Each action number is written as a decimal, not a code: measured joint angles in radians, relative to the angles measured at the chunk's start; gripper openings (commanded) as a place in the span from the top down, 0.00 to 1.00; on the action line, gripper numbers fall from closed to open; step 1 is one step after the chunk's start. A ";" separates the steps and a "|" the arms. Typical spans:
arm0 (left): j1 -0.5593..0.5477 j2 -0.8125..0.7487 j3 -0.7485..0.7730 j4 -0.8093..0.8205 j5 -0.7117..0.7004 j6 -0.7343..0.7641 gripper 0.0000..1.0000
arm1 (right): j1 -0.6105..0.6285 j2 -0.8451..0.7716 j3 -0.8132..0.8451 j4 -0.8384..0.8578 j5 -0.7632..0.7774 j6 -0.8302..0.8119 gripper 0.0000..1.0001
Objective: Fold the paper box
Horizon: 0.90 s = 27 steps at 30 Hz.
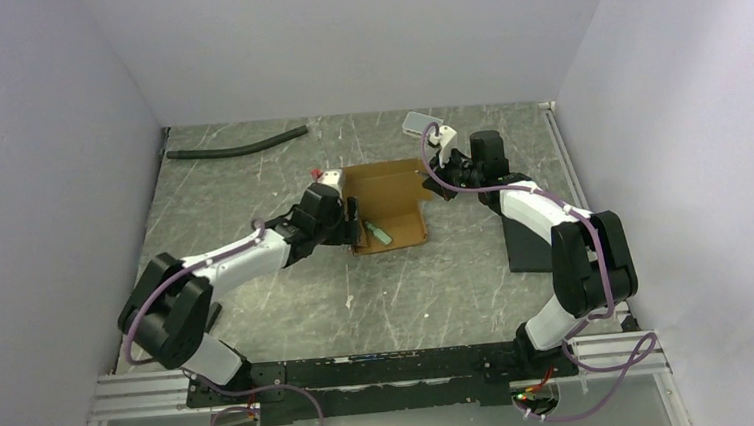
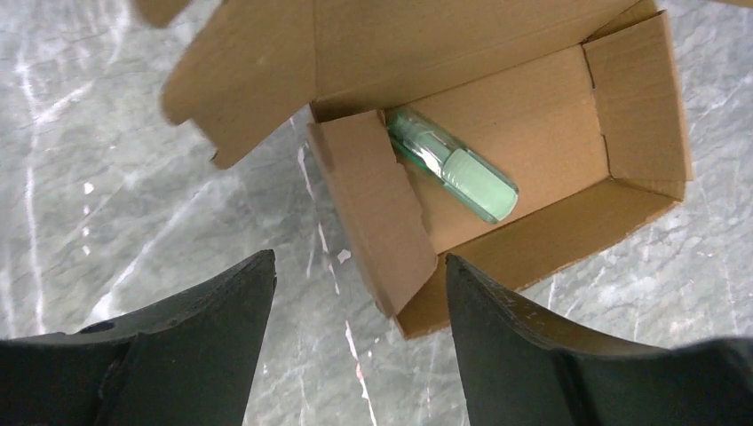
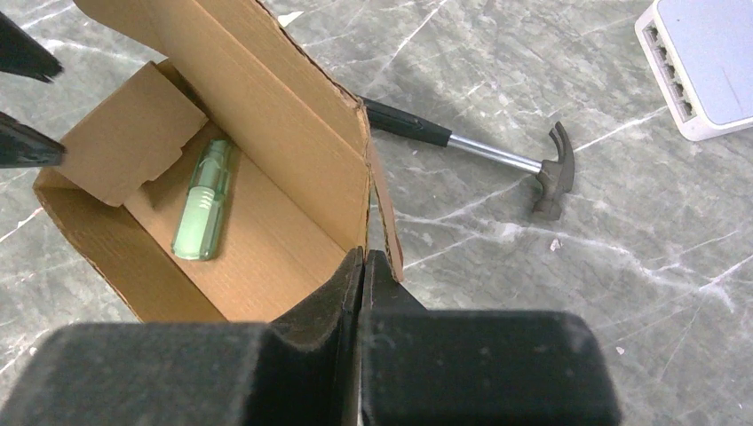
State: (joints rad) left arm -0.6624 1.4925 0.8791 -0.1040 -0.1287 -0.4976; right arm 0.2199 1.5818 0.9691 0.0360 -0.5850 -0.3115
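On the grey marbled bench [image 1: 409, 291] the paper box [image 1: 388, 207] lies open-topped between my arms, its long axis running from one to the other. My left pincer [image 2: 358, 266] gapes wide, with the box's loose end flap [image 2: 373, 213] dead ahead. My right pincer [image 3: 362, 257] is closed tight at the far end.

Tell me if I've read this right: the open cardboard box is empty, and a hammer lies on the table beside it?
Not quite. The cardboard box is not empty: a small translucent green tube lies on its floor, as the right wrist view shows. The hammer does lie on the table beside it.
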 measured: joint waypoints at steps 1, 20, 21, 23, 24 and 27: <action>0.000 0.026 0.006 0.011 0.007 -0.001 0.32 | 0.000 0.000 0.000 0.000 0.000 0.000 1.00; 0.005 0.260 0.108 0.005 -0.066 -0.017 1.00 | 0.002 0.000 0.000 -0.002 -0.004 0.000 1.00; 0.004 0.261 0.112 -0.002 -0.078 -0.017 1.00 | 0.002 0.000 0.000 -0.002 -0.006 0.000 1.00; 0.003 0.270 0.132 -0.025 -0.103 -0.011 1.00 | 0.003 0.000 -0.002 -0.005 -0.013 0.000 1.00; 0.001 0.275 0.142 -0.038 -0.115 -0.008 1.00 | 0.005 0.000 -0.003 -0.005 -0.016 0.000 1.00; -0.027 0.303 0.187 -0.090 -0.185 0.013 1.00 | 0.005 0.000 -0.005 -0.005 -0.018 0.000 1.00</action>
State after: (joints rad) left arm -0.6895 1.7954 1.0660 -0.1936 -0.3134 -0.4850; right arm 0.2253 1.5818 0.9646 0.0315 -0.6025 -0.3111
